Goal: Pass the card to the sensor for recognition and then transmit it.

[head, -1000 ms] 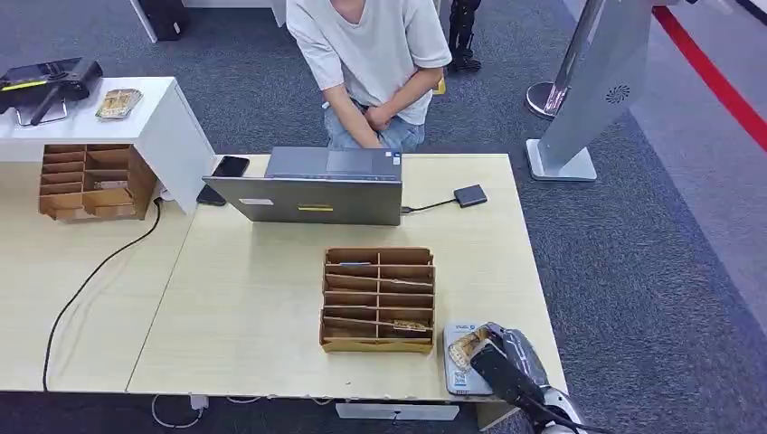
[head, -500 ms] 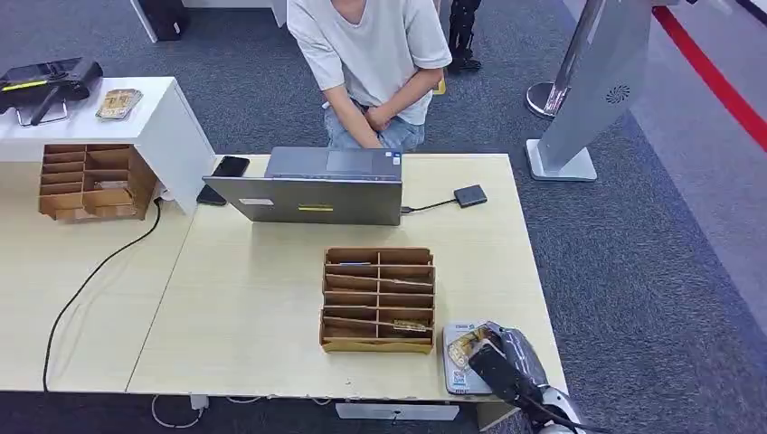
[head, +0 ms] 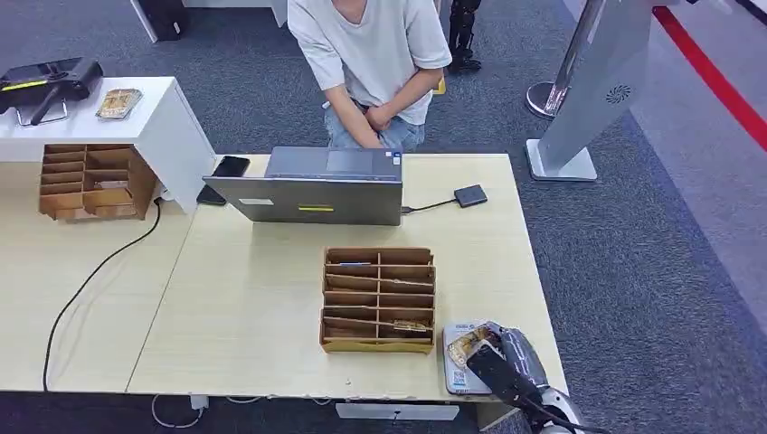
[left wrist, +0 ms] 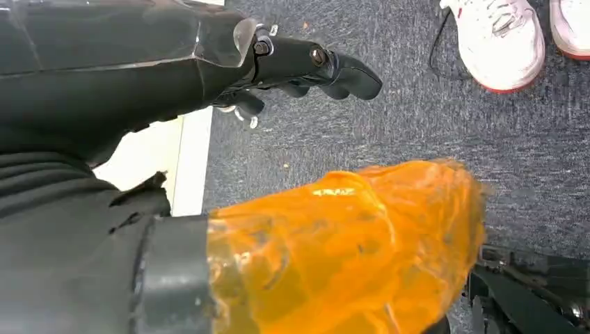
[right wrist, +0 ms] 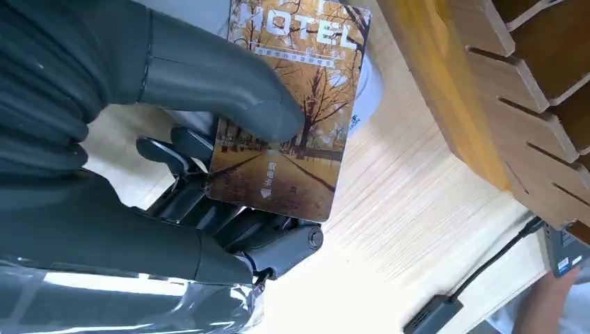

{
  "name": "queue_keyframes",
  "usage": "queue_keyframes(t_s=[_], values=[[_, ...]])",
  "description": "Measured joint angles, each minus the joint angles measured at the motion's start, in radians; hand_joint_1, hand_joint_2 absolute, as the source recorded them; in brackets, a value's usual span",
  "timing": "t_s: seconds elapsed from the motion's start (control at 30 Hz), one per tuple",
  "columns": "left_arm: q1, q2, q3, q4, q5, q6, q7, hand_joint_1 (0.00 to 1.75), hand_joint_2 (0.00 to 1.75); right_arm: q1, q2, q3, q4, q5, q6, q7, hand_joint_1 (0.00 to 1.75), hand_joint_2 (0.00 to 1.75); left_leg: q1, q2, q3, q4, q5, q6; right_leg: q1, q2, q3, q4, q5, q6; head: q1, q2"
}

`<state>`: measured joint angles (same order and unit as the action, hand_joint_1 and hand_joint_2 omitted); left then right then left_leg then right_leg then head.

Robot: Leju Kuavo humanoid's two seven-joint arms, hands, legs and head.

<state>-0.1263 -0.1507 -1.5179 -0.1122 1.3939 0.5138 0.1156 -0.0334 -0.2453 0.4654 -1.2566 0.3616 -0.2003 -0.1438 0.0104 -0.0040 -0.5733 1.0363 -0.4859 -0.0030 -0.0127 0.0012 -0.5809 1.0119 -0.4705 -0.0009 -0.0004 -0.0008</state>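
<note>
The right hand (right wrist: pixel 209 174) has a thick, smooth grey thumb and darker, slimmer fingers (right wrist: pixel 174 149) joined by a round screw at the knuckle, with glossy clear film over the cover behind them. The left hand (left wrist: pixel 299 66) is black, with bare metal screws at its finger pivots. Just behind it, amber translucent wrap sheathes a rounded part under a dark ribbed cover.

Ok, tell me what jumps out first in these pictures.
The right hand at the table's near right corner, pinching a hotel card printed with golden autumn trees over the grey sensor. Next, the wooden slotted box mid-table, beside the sensor. Then the person sitting behind the laptop at the far edge.
</note>
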Motion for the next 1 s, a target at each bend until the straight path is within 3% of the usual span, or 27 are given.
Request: queue_keyframes(t_s=[1.0], values=[[0.000,-0.004,0.000,0.000,0.006,0.003,0.000,0.00,0.00,0.025,-0.015,-0.001,-0.069,0.013,-0.029,-0.019,1.75,1.75,0.000,0.000,-0.001,0.000,0.000,0.000,0.000,0.000,-0.001,0.000,0.000,0.000,0.000,0.000]])
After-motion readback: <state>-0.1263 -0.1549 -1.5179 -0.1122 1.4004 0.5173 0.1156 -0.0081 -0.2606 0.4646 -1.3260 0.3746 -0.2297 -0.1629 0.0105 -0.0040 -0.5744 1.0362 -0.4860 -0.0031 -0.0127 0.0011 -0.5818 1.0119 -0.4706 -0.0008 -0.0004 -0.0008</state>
